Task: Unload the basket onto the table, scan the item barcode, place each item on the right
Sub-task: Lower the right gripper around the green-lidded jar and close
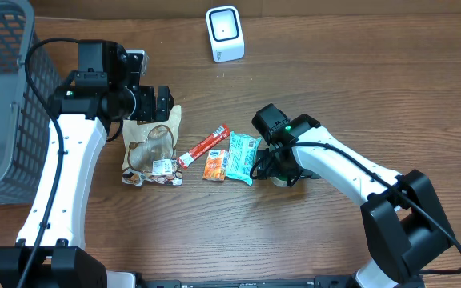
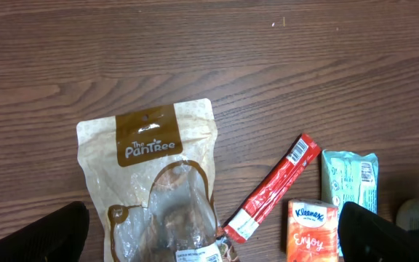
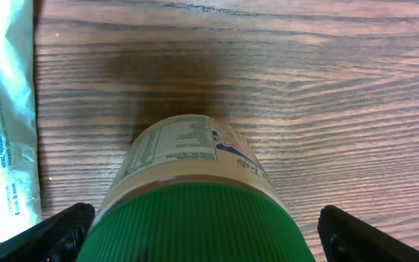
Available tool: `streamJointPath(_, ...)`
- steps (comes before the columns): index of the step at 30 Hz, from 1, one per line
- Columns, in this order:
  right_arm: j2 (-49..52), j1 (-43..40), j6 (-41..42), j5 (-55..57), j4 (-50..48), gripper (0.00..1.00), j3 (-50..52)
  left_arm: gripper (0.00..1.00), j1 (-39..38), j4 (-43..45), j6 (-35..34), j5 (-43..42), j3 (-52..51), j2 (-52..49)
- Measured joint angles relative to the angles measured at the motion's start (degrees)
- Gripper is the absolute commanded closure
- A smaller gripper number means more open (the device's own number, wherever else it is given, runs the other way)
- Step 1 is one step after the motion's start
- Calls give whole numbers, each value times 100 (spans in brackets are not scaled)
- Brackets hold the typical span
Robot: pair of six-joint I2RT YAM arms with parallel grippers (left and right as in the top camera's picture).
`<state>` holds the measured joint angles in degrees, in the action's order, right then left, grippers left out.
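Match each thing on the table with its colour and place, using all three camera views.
Things:
1. scanner
2. basket
3. jar
4. stick packet

Descriptions:
a. red, lying beside the brown pouch
b. green lid, between the fingers of the right end effector
c. white, standing at the far side of the table
d. grey mesh, at the left edge of the table

Pairs: 1-c, 2-d, 3-b, 4-a
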<state>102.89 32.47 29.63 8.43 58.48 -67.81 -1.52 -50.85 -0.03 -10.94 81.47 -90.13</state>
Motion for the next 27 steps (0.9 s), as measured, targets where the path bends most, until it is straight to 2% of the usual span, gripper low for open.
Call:
streamJointPath(10, 0, -2, 17, 2, -127, 5, 59, 0, 0, 0, 0, 0, 0, 0)
streamJointPath(16, 2, -2, 24, 9, -337, 16, 308, 0, 0, 0, 0, 0, 0, 0)
streamJointPath(27, 2, -2, 37, 9, -367, 16, 308, 0, 0, 2, 0, 0, 0, 0)
